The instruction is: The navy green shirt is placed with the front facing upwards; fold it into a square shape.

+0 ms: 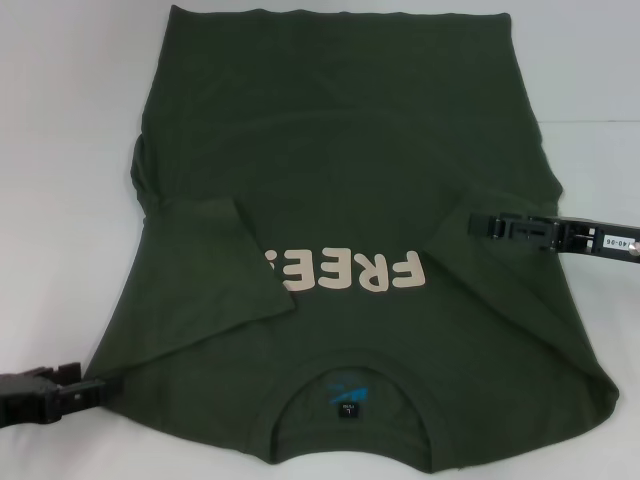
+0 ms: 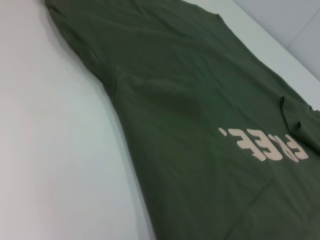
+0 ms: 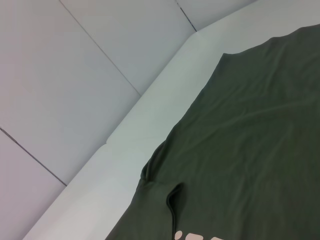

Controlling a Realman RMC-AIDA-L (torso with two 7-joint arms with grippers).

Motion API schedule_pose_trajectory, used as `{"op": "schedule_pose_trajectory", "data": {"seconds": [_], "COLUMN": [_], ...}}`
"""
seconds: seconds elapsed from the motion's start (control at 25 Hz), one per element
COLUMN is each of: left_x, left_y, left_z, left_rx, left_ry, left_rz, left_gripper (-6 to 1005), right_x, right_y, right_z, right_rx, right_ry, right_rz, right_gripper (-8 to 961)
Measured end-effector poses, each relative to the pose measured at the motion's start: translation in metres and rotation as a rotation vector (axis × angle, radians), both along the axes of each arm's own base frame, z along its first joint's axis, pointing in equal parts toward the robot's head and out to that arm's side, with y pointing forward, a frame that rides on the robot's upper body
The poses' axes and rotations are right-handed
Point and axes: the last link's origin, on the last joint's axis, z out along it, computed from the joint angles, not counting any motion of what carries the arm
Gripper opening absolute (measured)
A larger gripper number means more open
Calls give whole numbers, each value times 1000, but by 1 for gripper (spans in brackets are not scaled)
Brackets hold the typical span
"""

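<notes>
Both sleeves [image 1: 215,255] of the shirt [image 1: 350,150] are folded in; the rest we must still fold. The fingers stand open on the left gripper [image 1: 100,385]; we cannot tell how they stand on the right gripper [image 1: 478,225].

My left gripper [image 1: 95,385] is low at my near left side and reaches inward, slanting down. My right gripper [image 1: 480,224] comes in from my right side, closer to level, and sits farther forward than the left one. Both arms are stretched sideways toward the middle.
</notes>
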Motion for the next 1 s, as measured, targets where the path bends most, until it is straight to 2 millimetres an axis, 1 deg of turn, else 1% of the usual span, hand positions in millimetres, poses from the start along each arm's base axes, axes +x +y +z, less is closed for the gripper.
{"op": "schedule_pose_trajectory", "data": {"seconds": [0.16, 0.4, 0.72, 1.0], "left_x": [-2, 1, 10, 13], "left_y": [-3, -3, 6, 10], "left_z": [-2, -5, -10, -10], "left_rx": [-25, -48, -76, -78], "left_ry": [8, -2, 1, 1], "left_rz": [14, 1, -35, -48], "left_gripper": [845, 845, 845, 845], "right_x": [0, -1, 1, 3], "right_y": [0, -1, -5, -6], "right_z": [0, -1, 0, 0], "right_rx": [-2, -7, -10, -9], "right_ry": [2, 6, 18, 25], "right_rz": [1, 4, -2, -9], "right_gripper": [926, 925, 924, 923]}}
